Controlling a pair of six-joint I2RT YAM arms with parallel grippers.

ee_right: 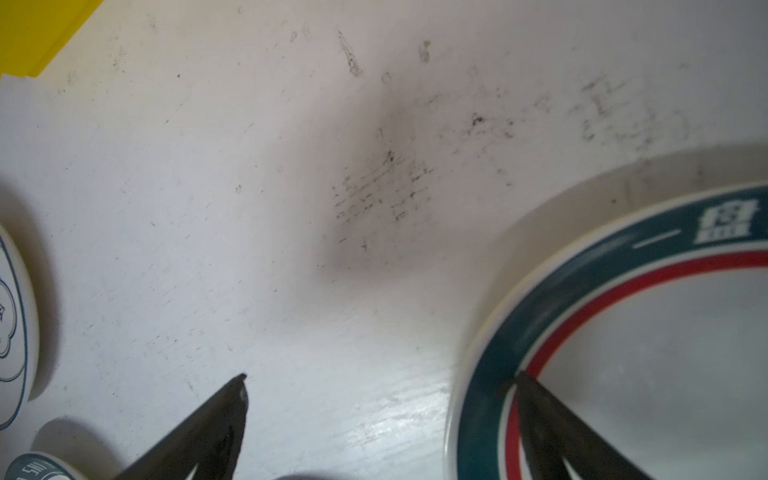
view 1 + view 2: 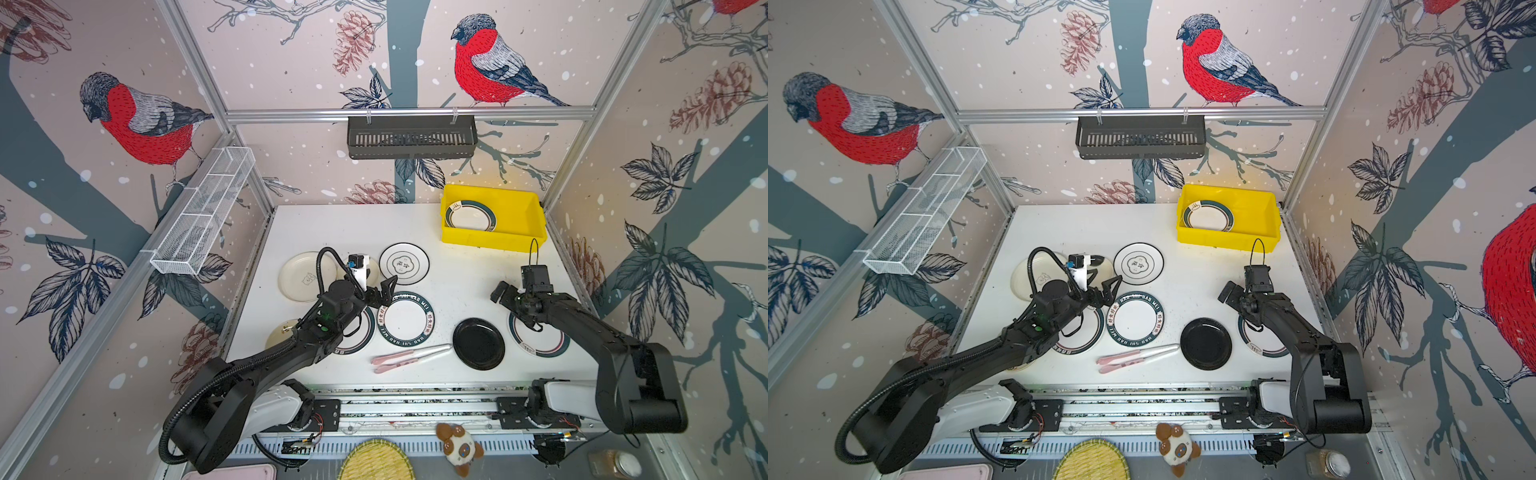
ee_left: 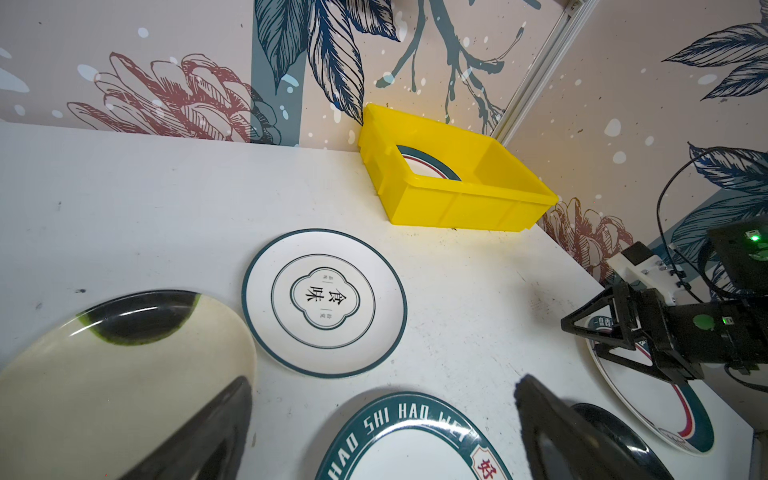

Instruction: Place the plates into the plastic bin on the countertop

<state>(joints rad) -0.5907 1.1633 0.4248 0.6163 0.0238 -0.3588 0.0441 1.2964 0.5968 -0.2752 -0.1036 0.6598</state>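
Note:
The yellow plastic bin [image 2: 494,243] stands at the countertop's [image 2: 332,224] far right with one teal-rimmed plate [image 2: 471,216] inside. Several plates lie flat on the countertop: a cream one [image 2: 301,276], a thin-lined white one [image 2: 404,263], a lettered teal-rimmed one [image 2: 406,319], a black one [image 2: 478,343] and a teal-and-red-ringed one [image 1: 623,332]. My left gripper [image 3: 382,378] hovers open over the lettered plate's far edge [image 3: 411,411]. My right gripper [image 1: 380,376] is open, one fingertip [image 1: 523,380] over the ringed plate's rim.
One pair of pink-ended tongs lies near the front edge. A black slotted basket [image 2: 411,137] hangs on the back wall and a white wire shelf [image 2: 203,212] on the left wall. A woven mat [image 2: 376,461] and plush toy [image 2: 459,449] sit below the front rail.

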